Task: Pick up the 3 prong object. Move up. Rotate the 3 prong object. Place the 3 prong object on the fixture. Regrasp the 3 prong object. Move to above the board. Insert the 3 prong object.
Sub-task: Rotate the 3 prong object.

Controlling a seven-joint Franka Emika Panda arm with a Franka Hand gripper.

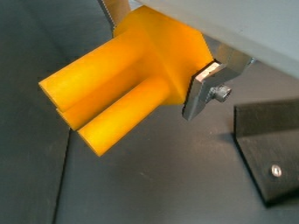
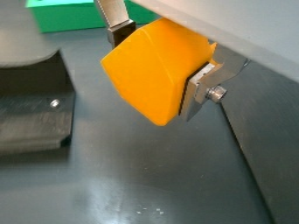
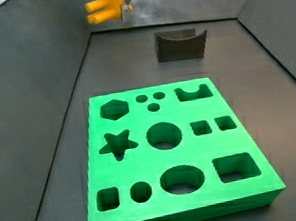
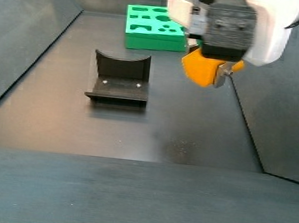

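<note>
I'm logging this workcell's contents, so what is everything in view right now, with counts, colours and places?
3 prong object: one, orange-yellow, held off the floor in the gripper, prongs pointing sideways, seen in both wrist views.
fixture: one, dark grey-black with a curved notch, standing on the floor between the board and the held piece in a side view.
board: one, bright green with many shaped cut-outs, lying flat on the floor.
floor: one, dark grey.
gripper: one, silver fingers, jaws shut on the 3 prong object, in the air beside the fixture.

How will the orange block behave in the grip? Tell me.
The orange block looks like rigid plastic, probably stiff and light. The pincer, shut on it above the floor, meets smooth faces, so it might slip. Its flat-sided base should keep it from rolling.
</note>
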